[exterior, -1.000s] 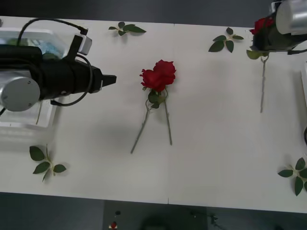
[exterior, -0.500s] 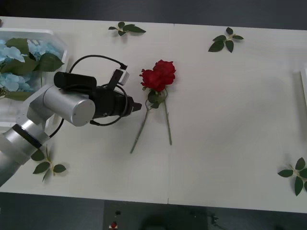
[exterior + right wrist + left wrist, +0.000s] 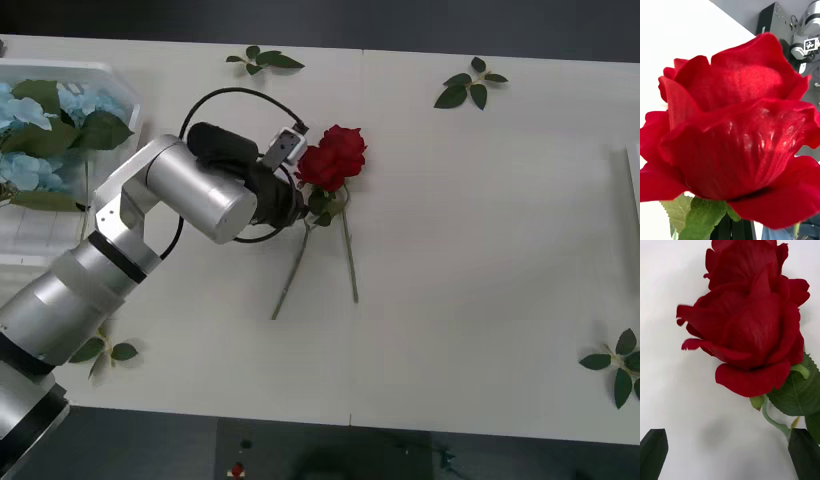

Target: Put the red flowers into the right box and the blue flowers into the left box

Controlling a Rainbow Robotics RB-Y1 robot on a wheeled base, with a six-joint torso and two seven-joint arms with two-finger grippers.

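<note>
Red flowers on the table: I see two red roses (image 3: 332, 158) lying mid-table with heads together and touching, their thin green stems (image 3: 349, 255) running toward me and spreading apart. In my left wrist view the heads (image 3: 752, 318) sit one behind the other, with a green leaf (image 3: 799, 393) under the nearer one.
Red flower at the right arm: in my right wrist view one rose head (image 3: 733, 138) sits very close to the camera, leaves (image 3: 700, 217) below it. The right gripper has hold of it.
Left gripper: my left gripper (image 3: 298, 208) is down at the table, right against the near-left side of the roses, at the leaves below the heads. In the left wrist view its two black fingertips (image 3: 653, 452) stand wide apart at the corners, one close to the stem and leaf, nothing between them.
Blue flowers: pale blue heads (image 3: 30, 110) with green leaves lie inside the left box.
Left box: translucent white bin (image 3: 110, 70) at the table's far left edge, well apart from the roses.
Right box: a thin pale edge (image 3: 634, 190) at the table's right side.
Leaf sprigs: loose green sprigs (image 3: 470, 85) lie scattered near the table's edges.
Table: white top (image 3: 480, 280).
</note>
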